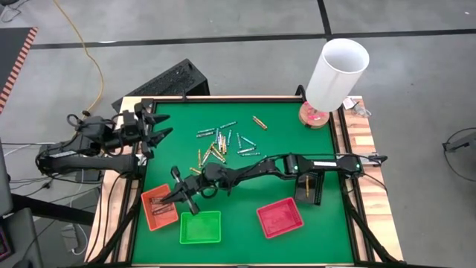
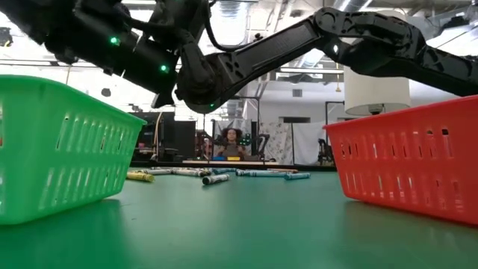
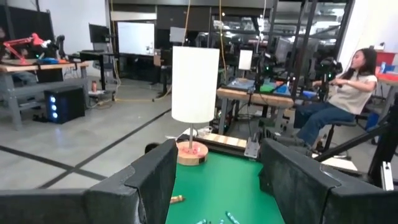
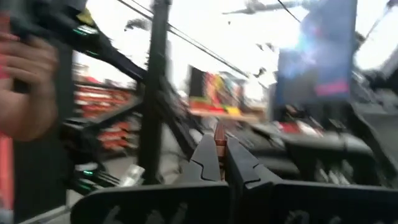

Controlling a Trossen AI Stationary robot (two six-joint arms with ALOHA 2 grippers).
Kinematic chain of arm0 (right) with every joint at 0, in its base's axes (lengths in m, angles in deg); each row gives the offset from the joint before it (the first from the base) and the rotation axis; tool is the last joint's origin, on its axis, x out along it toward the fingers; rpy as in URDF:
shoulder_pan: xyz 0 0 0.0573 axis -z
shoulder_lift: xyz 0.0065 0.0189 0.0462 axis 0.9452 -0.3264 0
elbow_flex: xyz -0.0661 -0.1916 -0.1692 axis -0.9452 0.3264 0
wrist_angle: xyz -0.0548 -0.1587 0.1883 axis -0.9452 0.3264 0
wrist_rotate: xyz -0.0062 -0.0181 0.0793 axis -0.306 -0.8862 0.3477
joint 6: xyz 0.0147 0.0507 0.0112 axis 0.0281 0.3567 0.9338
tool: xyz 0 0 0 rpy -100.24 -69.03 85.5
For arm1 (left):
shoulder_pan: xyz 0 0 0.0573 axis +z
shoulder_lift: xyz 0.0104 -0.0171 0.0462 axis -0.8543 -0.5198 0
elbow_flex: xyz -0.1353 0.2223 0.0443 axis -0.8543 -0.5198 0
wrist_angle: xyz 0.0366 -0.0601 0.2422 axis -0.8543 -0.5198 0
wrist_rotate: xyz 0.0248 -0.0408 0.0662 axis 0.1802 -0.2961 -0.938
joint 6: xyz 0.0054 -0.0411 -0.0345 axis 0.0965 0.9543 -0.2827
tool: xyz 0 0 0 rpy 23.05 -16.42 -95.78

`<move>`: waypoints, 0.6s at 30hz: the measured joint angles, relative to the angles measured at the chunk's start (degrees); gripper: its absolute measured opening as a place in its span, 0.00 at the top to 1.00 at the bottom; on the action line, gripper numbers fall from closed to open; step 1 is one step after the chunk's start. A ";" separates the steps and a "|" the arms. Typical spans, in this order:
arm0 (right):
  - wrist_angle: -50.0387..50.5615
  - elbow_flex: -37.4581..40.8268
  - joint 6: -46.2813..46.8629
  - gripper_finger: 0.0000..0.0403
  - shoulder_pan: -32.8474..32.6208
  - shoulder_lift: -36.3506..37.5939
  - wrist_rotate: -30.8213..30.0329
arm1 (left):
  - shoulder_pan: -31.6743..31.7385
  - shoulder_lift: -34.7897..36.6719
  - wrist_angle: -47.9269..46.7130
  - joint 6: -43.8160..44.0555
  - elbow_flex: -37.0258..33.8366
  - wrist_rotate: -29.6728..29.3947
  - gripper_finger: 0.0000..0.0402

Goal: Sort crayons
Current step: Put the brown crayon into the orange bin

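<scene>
Several crayons point(image 1: 220, 141) lie loose on the green mat at mid-table, and they also show in the low view point(image 2: 216, 176). One gold crayon point(image 1: 259, 122) lies apart, farther back. My right gripper point(image 1: 174, 196) reaches across the table to the orange tray point(image 1: 158, 208) and is shut on a reddish-brown crayon point(image 4: 219, 142). The green tray point(image 1: 201, 228) and the red tray point(image 1: 280, 219) stand near the front edge. My left gripper point(image 1: 154, 128) waits open at the far left, above the mat, and holds nothing point(image 3: 214, 186). My right gripper pinches a reddish-brown crayon between its two shut fingers; only a thin strip of it point(image 4: 219, 144) shows in the slit between them. The fingers slant upward, away from the mat, toward the table's left side. The crayon is lifted clear of the table.
A white lamp point(image 1: 336, 74) on a round wooden base stands at the far right corner. A black box stands beyond the far edge. A seated person point(image 3: 348, 93) shows in the room beyond the table. Bare green mat lies between the trays and the crayons.
</scene>
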 joint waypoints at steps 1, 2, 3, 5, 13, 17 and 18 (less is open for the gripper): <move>1.65 0.00 -0.02 1.00 0.09 0.00 -1.73 | 0.00 0.00 0.19 0.00 0.00 0.00 0.44; 3.00 0.00 -0.04 1.00 0.17 0.00 -2.71 | 0.01 0.00 0.28 0.00 0.01 0.00 0.44; 4.08 0.02 -0.32 1.00 0.32 -0.02 -3.03 | 0.00 0.00 0.59 0.00 0.00 0.00 0.44; 5.09 0.02 -1.69 1.00 0.59 -0.04 -3.16 | 0.01 -0.01 1.09 0.00 0.00 0.00 0.44; 5.62 0.02 -4.60 1.00 -0.26 -0.02 -4.95 | 0.00 -0.02 1.05 0.00 0.00 -0.13 0.44; 5.57 0.02 -5.70 1.00 -0.51 -0.02 -4.45 | 0.01 -0.02 0.98 0.00 0.00 -0.15 0.44; 5.63 0.02 -5.68 1.00 -0.59 -0.02 -4.31 | 0.02 -0.02 0.95 0.00 0.00 -0.15 0.44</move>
